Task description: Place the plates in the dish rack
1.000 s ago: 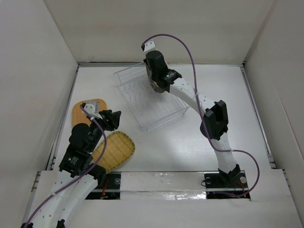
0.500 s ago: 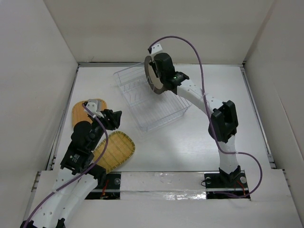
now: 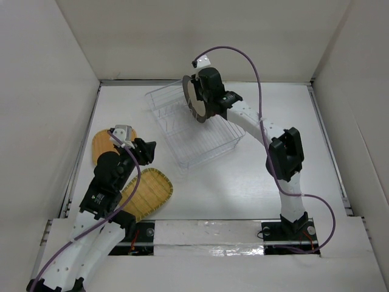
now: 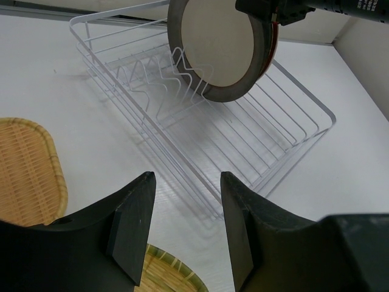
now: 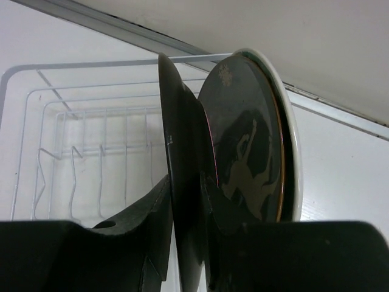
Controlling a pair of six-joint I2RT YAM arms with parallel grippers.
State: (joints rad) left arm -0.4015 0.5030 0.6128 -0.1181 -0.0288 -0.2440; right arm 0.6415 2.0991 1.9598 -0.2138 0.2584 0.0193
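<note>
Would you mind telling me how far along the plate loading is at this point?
Done: the deer plate stands upright in the dish rack. In hand: the right pincer straddles a dark plate beside it; clamped or released is unclear. Remaining: the yellow woven plate and orange woven plate lie on the table near the open, empty left pincer.

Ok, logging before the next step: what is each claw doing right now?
Left claw: open, empty.
Right claw: around the rim of the dark plate; clamped or loose cannot be told.
</note>
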